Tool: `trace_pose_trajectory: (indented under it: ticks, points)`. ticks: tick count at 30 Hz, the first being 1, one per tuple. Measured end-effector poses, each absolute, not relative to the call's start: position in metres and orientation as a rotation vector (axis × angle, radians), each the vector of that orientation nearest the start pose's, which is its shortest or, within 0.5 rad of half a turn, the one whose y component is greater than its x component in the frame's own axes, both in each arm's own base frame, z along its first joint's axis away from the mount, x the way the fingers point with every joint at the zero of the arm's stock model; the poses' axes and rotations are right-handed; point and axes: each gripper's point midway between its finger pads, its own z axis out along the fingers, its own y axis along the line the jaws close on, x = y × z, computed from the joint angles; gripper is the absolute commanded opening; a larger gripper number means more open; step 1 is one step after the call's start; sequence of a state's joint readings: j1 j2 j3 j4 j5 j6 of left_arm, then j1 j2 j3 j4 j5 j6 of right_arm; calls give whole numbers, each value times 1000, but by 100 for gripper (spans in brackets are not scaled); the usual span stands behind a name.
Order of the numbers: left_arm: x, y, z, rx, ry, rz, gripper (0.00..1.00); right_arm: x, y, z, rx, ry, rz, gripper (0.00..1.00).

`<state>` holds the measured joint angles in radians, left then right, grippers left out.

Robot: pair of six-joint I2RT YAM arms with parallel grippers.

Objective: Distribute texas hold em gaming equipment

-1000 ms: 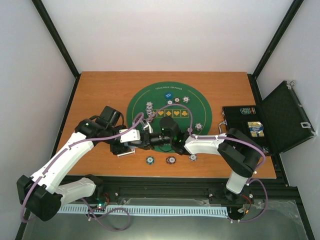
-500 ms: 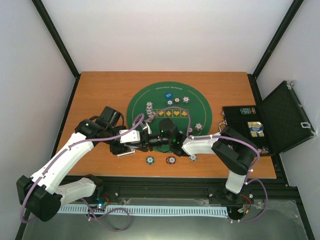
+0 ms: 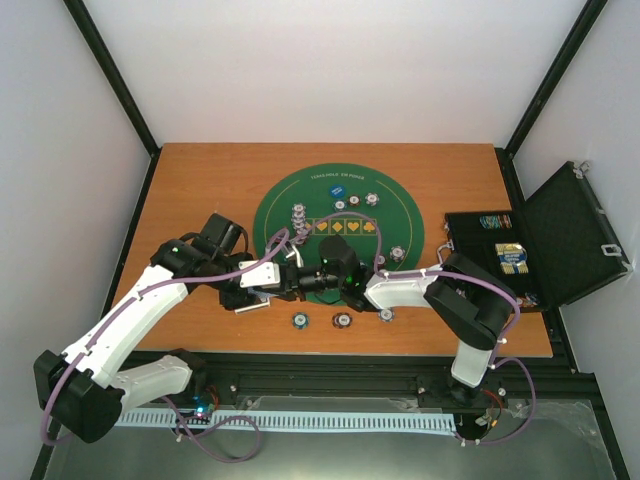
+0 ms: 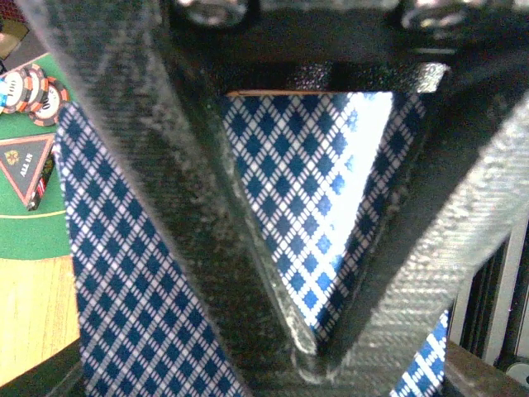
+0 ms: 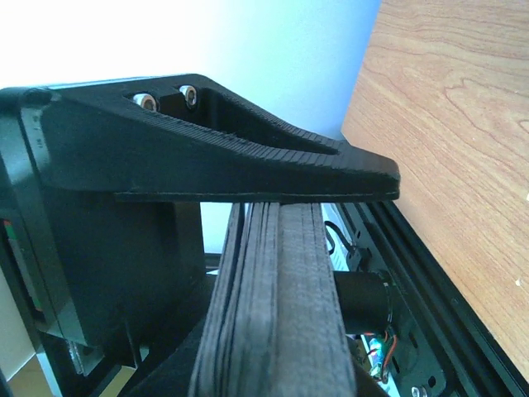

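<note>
Top external view has the left arm stretched in from the near left corner, its left gripper [image 3: 258, 288] hanging low over the table [image 3: 200, 180] by the near-left rim of the green mat [image 3: 400, 215]. It is clamped on the playing cards [image 4: 314, 207]. Its own wrist camera is filled with their blue diamond backs wedged between the two black fingers, and a triangular marker [image 4: 27, 165] and a few striped poker chips [image 4: 29, 87] lie on the mat off to one side. Nose to nose with it sits the right gripper [image 3: 298, 283], jaws drawn almost together. In its wrist view a thick stack of card edges lies between the fingers, the pack itself. Three more chips sit on the wood just in front of the two wrists, others are spread over the mat, and the black case [image 3: 575, 235] stands open at the far right. To my eye this looks like the whole pack being passed between the grippers, and that is where it could go wrong. If the right fingers pinch only some of the cards, or pull at an angle, the pack may fan out and spill. If the left grip is too slack, the whole deck could slide free. The wrists are so close that a careless swing might also knock the nearby chips.
</note>
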<state>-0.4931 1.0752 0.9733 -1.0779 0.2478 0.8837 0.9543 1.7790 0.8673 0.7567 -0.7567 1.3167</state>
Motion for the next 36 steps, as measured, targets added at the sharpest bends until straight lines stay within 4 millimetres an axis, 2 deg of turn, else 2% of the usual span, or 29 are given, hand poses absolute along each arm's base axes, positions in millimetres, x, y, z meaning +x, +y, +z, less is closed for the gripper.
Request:
trace_pose_trajectory:
  ticks: [3, 6, 9, 13, 18, 25, 29, 34, 36]
  points:
    - [187, -149, 158, 1758, 2055, -234, 80, 175, 450, 183, -337, 2322, 2090, 3]
    - [186, -151, 160, 1735, 2070, -257, 90, 177, 447, 174, -295, 2364, 2064, 3]
    - [185, -154, 160, 1711, 2089, -292, 95, 179, 446, 169, -274, 2384, 2047, 3]
    - [183, -157, 159, 1702, 2100, -322, 95, 180, 445, 168, -271, 2386, 2042, 3]
    - [184, -157, 158, 1703, 2101, -325, 86, 180, 445, 167, -268, 2389, 2039, 3]
    - [187, -155, 147, 1721, 2115, -298, 84, 177, 446, 168, -281, 2380, 2046, 3]
    - [188, -154, 143, 1727, 2117, -289, 73, 177, 446, 169, -283, 2377, 2048, 3]
    - [189, -155, 144, 1738, 2103, -282, 51, 175, 447, 169, -315, 2362, 2052, 3]
    - [189, -154, 144, 1738, 2100, -282, 46, 175, 448, 171, -340, 2342, 2054, 3]
